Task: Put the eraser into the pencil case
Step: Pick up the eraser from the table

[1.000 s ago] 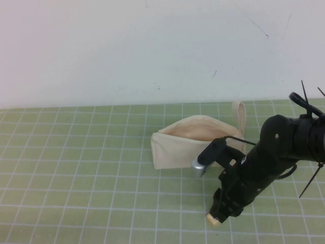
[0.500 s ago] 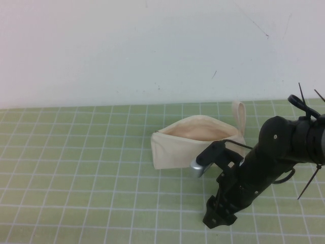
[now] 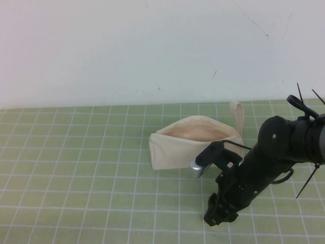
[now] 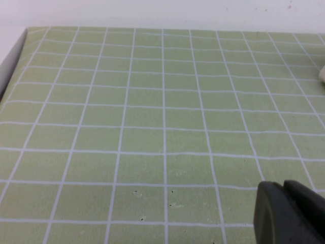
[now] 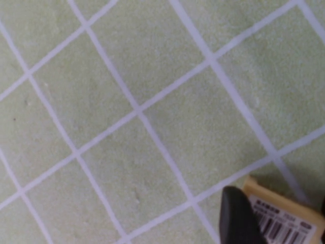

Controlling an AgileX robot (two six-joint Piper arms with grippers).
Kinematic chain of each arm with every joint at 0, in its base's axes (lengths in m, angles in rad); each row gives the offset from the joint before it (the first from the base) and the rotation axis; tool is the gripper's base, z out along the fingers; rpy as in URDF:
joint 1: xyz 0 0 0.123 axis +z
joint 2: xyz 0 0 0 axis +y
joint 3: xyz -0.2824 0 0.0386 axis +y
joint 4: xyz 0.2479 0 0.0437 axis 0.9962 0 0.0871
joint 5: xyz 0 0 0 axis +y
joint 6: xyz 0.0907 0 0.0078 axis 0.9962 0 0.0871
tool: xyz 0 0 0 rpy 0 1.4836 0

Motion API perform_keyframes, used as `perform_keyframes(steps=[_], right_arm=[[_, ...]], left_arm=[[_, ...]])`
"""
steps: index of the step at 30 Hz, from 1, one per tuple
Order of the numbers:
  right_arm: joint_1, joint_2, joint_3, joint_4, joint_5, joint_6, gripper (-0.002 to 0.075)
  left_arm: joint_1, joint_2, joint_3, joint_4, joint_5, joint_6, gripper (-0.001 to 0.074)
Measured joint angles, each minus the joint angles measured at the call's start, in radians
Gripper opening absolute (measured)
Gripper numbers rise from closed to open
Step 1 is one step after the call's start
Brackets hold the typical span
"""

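Observation:
The cream-white pencil case (image 3: 188,145) lies open on the green grid mat, its peach lining facing up and its loop strap (image 3: 237,114) at the right end. My right gripper (image 3: 219,219) points down at the mat in front of the case, to its right. The tan-yellow eraser (image 5: 284,218) with its barcode label sits between the jaws in the right wrist view, a dark finger (image 5: 236,216) pressed against its side. It is hidden under the gripper in the high view. My left gripper (image 4: 287,203) is shut and empty over bare mat, out of the high view.
The green grid mat (image 3: 91,168) covers the table up to a white wall behind. In the left wrist view the mat's edge (image 4: 12,61) shows, and a small cream patch (image 4: 322,74) sits at the picture's border.
The right gripper shifted slightly over the eraser, which showed just below its tip a second ago and is now covered. The pencil case has stayed put.

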Motion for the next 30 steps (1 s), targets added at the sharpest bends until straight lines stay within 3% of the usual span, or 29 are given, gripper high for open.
perform_keyframes(steps=[7, 16, 30], right_arm=[[0.000, 0.006, -0.045, -0.004, 0.123, 0.000, 0.0301], [0.000, 0.007, -0.254, -0.008, 0.383, 0.002, 0.0255], [0.000, 0.077, -0.340, -0.036, 0.531, -0.055, 0.0235]], left_arm=[[0.000, 0.000, 0.000, 0.000, 0.000, 0.000, -0.0001], [0.000, 0.000, 0.000, 0.000, 0.000, 0.000, -0.0001], [0.000, 0.000, 0.000, 0.000, 0.000, 0.000, -0.0001]])
